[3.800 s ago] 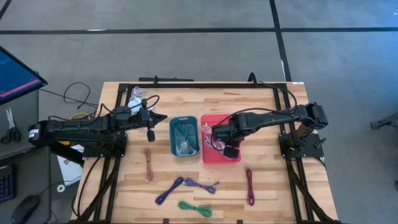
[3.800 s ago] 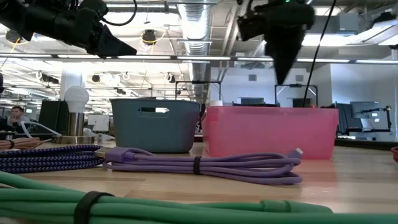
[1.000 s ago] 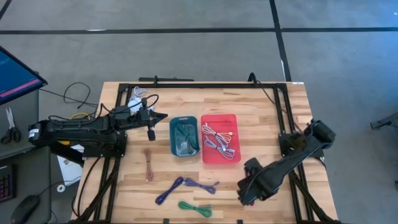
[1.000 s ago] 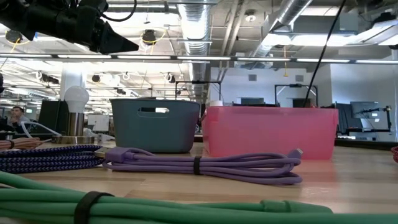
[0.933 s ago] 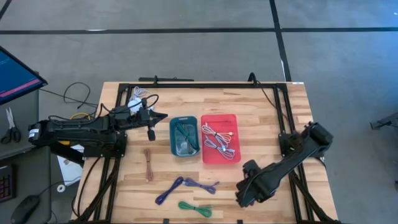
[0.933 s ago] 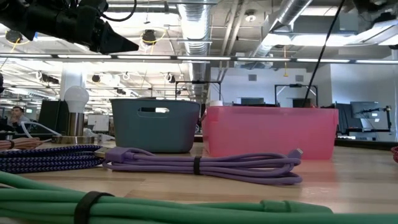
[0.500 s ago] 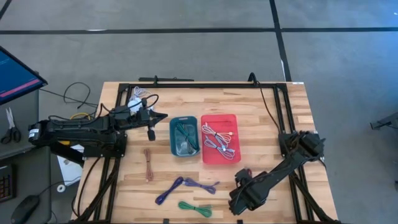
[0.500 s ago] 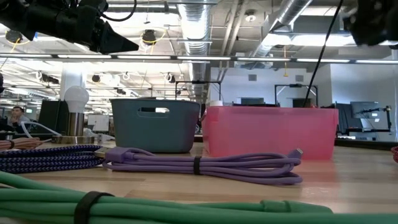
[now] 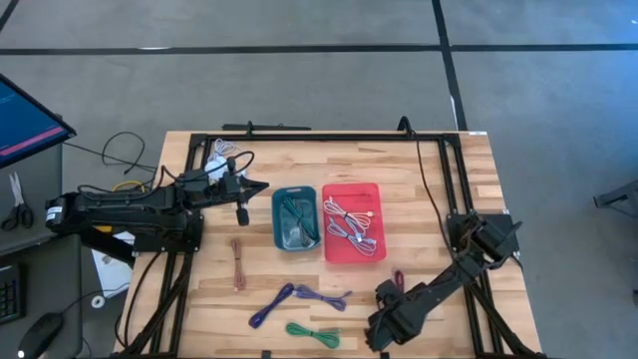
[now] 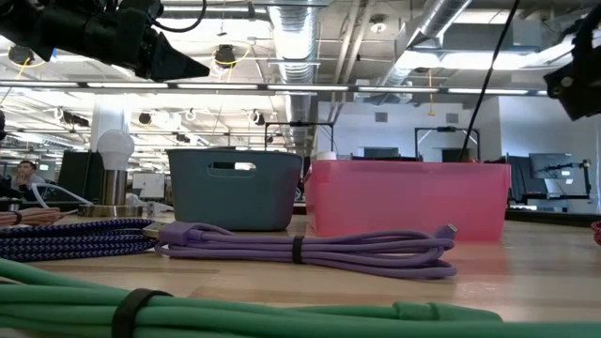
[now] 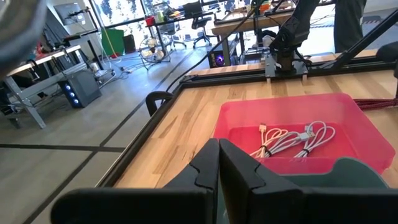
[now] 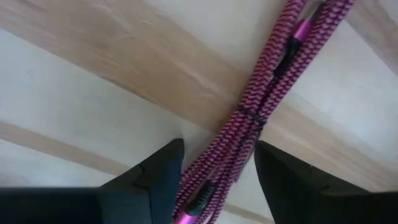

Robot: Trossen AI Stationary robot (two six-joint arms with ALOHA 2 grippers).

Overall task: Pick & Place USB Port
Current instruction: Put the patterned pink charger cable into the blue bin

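A magenta braided USB cable bundle (image 12: 255, 118) lies flat on the wood near the table's front right; only its far end (image 9: 398, 280) shows in the high view. My right gripper (image 12: 217, 149) (image 9: 384, 324) points down over its near part, open, one finger on each side of the bundle. My left gripper (image 11: 219, 168) (image 9: 244, 189) is shut on nothing and hovers left of the teal bin (image 9: 296, 219). The red bin (image 9: 352, 221) holds white cables. My right gripper comes at the magenta cable from above, with its fingers (image 12: 292, 180) astride the bundle near the black tie (image 12: 249, 115). The cable lies flat on the table. I cannot tell whether a finger touches it.
A brown cable (image 9: 238, 261), two purple cables (image 9: 274, 304) (image 9: 321, 297) and a green one (image 9: 312, 332) lie along the front of the table, left of my right gripper. The table's front edge is close behind that gripper.
My right gripper has gone toward the table's near edge and somewhat right, coming down over the magenta cable. Part of that arm has come into the top right of the low view. The cables lie where they were.
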